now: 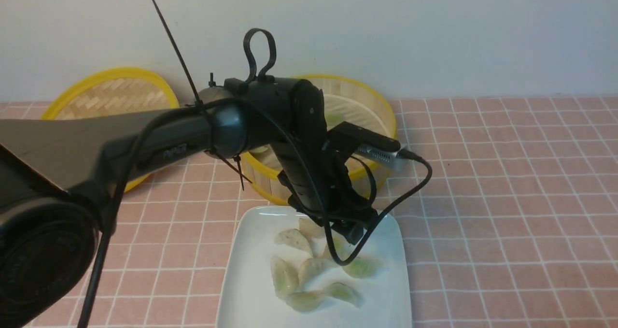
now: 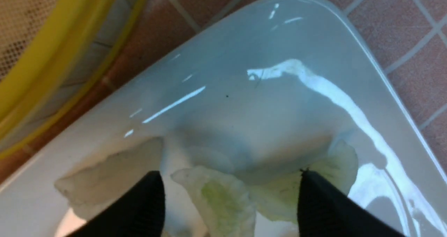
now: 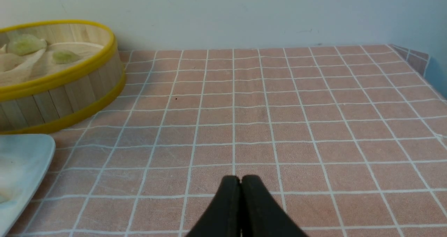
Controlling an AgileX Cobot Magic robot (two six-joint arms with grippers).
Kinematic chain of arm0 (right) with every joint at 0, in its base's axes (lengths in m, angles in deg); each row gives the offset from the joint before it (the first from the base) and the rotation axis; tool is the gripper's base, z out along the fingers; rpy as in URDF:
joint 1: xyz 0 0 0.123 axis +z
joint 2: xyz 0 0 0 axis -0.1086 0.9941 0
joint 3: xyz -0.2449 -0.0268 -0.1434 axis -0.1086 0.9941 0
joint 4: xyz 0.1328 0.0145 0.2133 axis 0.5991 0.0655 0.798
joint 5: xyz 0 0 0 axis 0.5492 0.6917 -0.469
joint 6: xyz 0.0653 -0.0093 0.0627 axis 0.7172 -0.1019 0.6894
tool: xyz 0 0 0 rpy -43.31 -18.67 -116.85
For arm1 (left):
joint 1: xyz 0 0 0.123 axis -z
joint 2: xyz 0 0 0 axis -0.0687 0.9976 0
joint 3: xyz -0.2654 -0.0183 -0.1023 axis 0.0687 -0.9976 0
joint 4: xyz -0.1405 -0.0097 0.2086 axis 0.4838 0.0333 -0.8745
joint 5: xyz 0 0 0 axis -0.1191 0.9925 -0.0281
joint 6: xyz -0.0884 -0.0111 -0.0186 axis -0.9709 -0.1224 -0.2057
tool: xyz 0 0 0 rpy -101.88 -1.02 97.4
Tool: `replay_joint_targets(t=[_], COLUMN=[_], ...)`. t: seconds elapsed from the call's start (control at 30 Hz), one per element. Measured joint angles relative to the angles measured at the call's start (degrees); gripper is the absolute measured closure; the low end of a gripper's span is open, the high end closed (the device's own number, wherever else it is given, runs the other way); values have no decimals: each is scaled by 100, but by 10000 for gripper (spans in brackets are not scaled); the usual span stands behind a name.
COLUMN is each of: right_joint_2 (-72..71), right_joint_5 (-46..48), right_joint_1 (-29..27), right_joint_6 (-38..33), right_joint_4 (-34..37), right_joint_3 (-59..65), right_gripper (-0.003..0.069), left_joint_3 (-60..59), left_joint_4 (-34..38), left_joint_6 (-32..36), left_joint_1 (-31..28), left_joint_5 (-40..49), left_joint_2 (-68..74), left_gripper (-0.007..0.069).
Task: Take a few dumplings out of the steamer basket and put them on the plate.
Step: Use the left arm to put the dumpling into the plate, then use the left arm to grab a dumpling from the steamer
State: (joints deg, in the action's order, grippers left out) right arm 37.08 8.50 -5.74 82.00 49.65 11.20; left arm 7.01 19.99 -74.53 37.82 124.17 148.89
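The white plate (image 1: 260, 313) is on the bench (image 1: 507, 197), and it has lots of little dumplings (image 1: 285, 276) on it. I can count eight of them. Some look green and some look more cream. They are in a bunch, and some of them touch. A few are partly hidden by the left arm (image 1: 260, 110) and its black cord (image 1: 400, 197).

The round steamer basket (image 1: 275, 188) is near the back edge of the bench, just past the plate. A thin strip of bench shows between them. More dumplings are inside the basket. The right wrist view shows a big green one, a small green one and a pale one on its floor. The left arm hides part of the basket in the front view.

The left fingers (image 2: 230, 191) are spread wide, low over the dumplings at the end of the plate nearest the basket. They are not pinching anything. One green dumpling shows between them, and I can't tell if the tips touch any.

The right fingers (image 3: 241, 179) are pressed together, with nothing in them.

The flat woven lid (image 1: 116, 96) with a yellow rim is near the bench's back left corner, partly behind the left arm. A pale wall (image 1: 458, 38) is behind the bench.
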Motion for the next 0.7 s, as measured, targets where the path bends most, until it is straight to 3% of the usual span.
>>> replay_joint_targets(t=[0.1,0.33,0.5,0.7], right_joint_2=[0,0,0,0], right_joint_5=[0,0,0,0], right_joint_1=[0,0,0,0], right_joint_6=[0,0,0,0], right_joint_4=[0,0,0,0], right_joint_3=[0,0,0,0], right_gripper=[672,672,672,672], left_joint_3=[514,1960,2610,2842], left_joint_4=[-338,-1619,-1850,-1845], left_joint_6=[-269,-2032,-2169,-2123], left_joint_1=[-61,-664,-1057,-1115], left_joint_5=[169,238,10,-177], left_joint_2=[4,95,697,1477], left_gripper=[137,207,211,211])
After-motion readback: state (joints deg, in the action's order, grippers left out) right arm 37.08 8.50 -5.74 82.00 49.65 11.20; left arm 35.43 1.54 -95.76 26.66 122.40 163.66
